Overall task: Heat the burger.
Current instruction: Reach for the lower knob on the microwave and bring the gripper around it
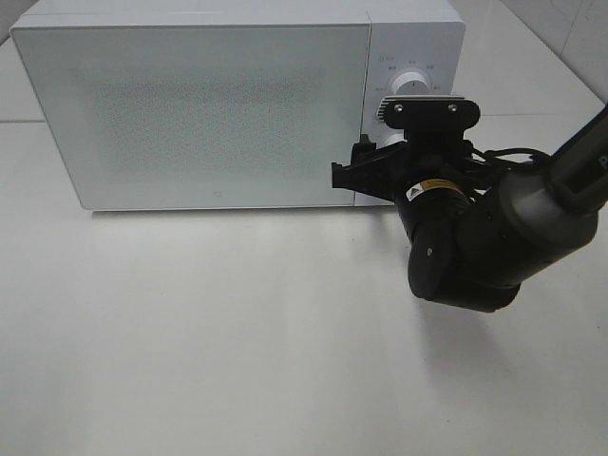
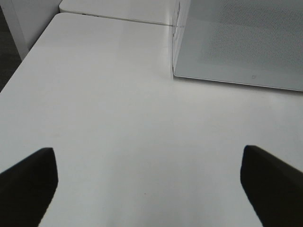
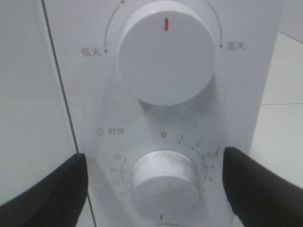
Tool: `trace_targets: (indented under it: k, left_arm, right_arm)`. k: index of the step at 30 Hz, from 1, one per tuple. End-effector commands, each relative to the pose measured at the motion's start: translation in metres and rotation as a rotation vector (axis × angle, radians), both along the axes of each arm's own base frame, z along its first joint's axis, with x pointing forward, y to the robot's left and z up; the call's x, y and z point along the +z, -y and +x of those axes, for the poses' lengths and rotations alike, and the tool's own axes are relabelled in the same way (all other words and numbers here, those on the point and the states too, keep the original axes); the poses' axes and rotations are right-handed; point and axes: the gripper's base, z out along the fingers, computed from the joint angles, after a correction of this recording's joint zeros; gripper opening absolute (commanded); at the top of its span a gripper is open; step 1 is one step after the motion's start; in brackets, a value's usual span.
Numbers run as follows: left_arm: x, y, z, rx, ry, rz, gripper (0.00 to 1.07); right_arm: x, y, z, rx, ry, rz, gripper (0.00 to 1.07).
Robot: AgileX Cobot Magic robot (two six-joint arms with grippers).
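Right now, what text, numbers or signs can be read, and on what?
"低火": panel, left of upper knob.
"高火": right of that knob.
"时间": by lower knob.
"0", "1", "2", "25", "30", "35": scale around lower knob.
Too small to read: arm sticker, door mark.

The burger cannot be seen.
The white microwave (image 1: 418, 38) stands shut, and nothing shows through its door (image 1: 190, 104).
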Motion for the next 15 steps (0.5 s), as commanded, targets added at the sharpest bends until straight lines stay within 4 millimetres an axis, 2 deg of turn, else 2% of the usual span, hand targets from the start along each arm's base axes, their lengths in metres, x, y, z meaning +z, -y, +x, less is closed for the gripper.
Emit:
trace_targets:
  k: [1,15]
  left_arm:
    - [-0.0005,0.0009,-0.0021,-0.002,0.025,-0.005,0.98]
    - [-0.0005,0.0009,-0.0021,-0.002,0.025,-0.005,0.98]
  right_arm:
    - [0.0046,-0.0021,0.0069,0.014,0.020,0.019,0.76]
    - [-0.0009,-0.0029,0.0069,0.020,-0.006,0.015,0.76]
